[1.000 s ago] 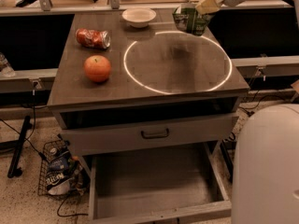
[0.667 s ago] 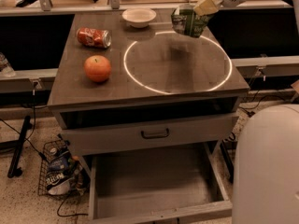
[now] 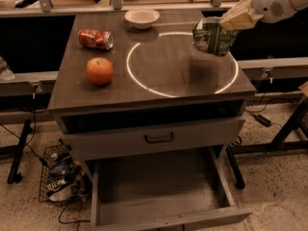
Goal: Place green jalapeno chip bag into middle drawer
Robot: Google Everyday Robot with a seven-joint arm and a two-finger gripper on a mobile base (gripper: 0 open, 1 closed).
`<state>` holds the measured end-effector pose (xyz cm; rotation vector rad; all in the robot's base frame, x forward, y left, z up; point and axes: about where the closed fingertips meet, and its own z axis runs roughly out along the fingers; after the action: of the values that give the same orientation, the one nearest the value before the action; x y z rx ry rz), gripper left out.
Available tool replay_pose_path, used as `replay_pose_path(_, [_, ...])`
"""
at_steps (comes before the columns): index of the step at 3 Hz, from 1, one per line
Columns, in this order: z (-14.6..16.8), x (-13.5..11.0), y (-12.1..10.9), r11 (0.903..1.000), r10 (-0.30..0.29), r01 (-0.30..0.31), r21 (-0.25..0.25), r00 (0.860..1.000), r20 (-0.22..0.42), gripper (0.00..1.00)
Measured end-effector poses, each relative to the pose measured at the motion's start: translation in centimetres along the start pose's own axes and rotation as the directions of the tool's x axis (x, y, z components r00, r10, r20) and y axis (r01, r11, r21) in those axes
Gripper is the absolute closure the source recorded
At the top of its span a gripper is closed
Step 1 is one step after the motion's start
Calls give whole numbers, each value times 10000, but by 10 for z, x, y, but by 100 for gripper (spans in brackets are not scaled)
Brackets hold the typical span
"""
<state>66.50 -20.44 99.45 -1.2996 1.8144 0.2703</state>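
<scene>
I am seeing the arm cut off at the top right edge. The gripper (image 3: 227, 23) is clamping the top of the green jalapeno chip bag (image 3: 213, 38), whose foil is hiding part of the fingertips. The bag is hanging over the tabletop's (image 3: 159, 83) right rear corner, above the white ring (image 3: 128, 64). The middle drawer (image 3: 159, 189) is standing pulled out below, its floor showing open and its front wall meeting the bottom edge. The red can (image 3: 95, 38), orange fruit (image 3: 99, 70) and bowl (image 3: 142, 17) are sitting well apart to the left.
</scene>
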Motion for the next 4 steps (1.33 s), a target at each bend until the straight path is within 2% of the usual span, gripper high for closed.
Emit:
replay_pose_path(1, [13,25,18,9985,264,-279,-461,9991,-318,100])
replay_pose_path(2, [12,26,21,9983,255,-270,-515,9992,-304,100])
replay_pose_path(3, [-2,40,53,9939,150,-166,-1086,9998,-152,100])
replay_pose_path(4, [-35,47,108,9878,115,-47,-1554,9990,424,100])
